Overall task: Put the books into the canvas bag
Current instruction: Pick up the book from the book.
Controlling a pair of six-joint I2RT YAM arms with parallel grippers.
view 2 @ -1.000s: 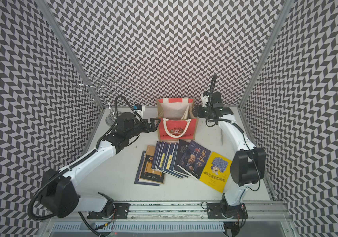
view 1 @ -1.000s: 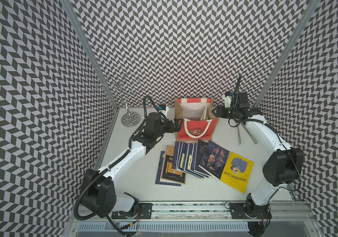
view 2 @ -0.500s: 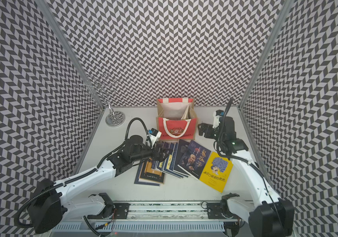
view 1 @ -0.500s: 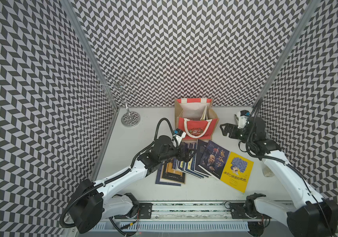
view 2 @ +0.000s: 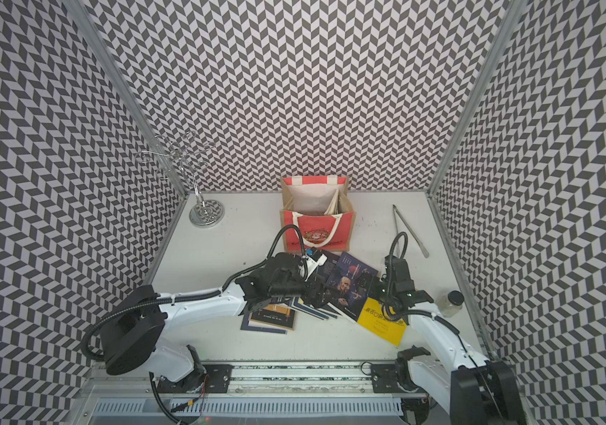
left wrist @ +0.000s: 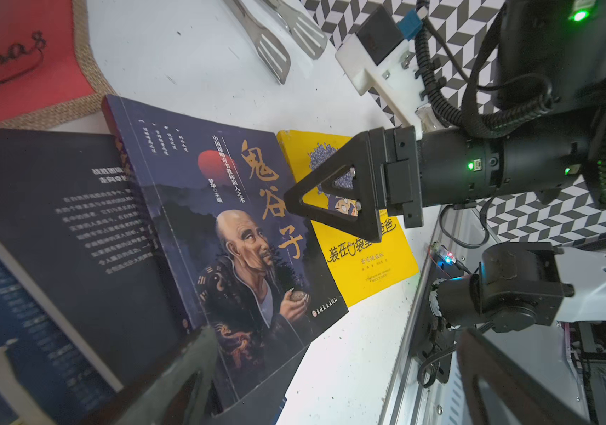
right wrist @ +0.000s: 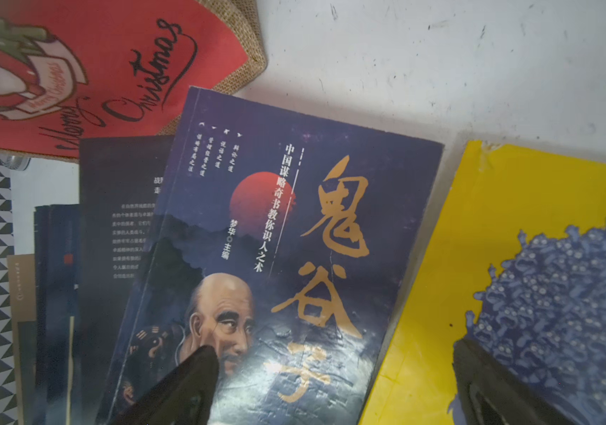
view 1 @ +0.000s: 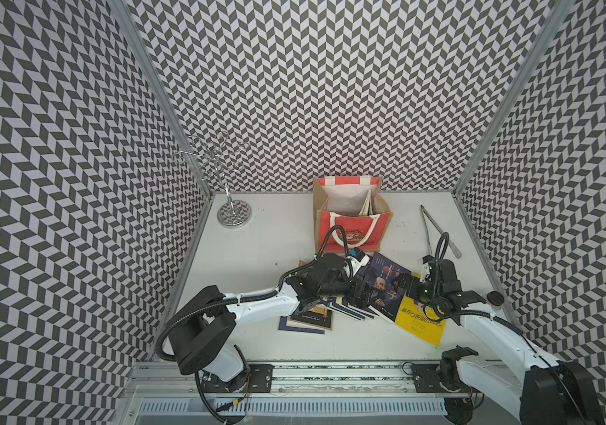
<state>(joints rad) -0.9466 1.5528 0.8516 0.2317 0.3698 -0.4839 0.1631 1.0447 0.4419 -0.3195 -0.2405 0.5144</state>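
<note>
Left gripper (left wrist: pixel 342 335): spread wide, empty, well above the overlapped navy paperbacks (left wrist: pixel 55 239). Right gripper (right wrist: pixel 332 346): likewise spread wide and empty, straddling the seam between the navy book with the bald elder (right wrist: pixel 294 257) and the yellow book (right wrist: pixel 515 265). No contact with either cover to be made out; which of the two overlaps the other, hard to tell.

Probably light, thin and floppy, with glossy covers apt to slip. Flat on the white table (view 1: pixel 257 265) and fanned, so little to pinch from straight above. Best taken at a free long edge or a raised corner, close to the spine to limit sagging.

Just behind the books, upright: the canvas bag (view 1: pixel 377 230). Only in both top views: its open mouth, with pale pages (view 1: pixel 367 200) standing inside. Only in the right wrist view: the "Merry Christmas" script, legible. Only in the left wrist view: the right gripper's triangular finger, side-on over the yellow cover.
</note>
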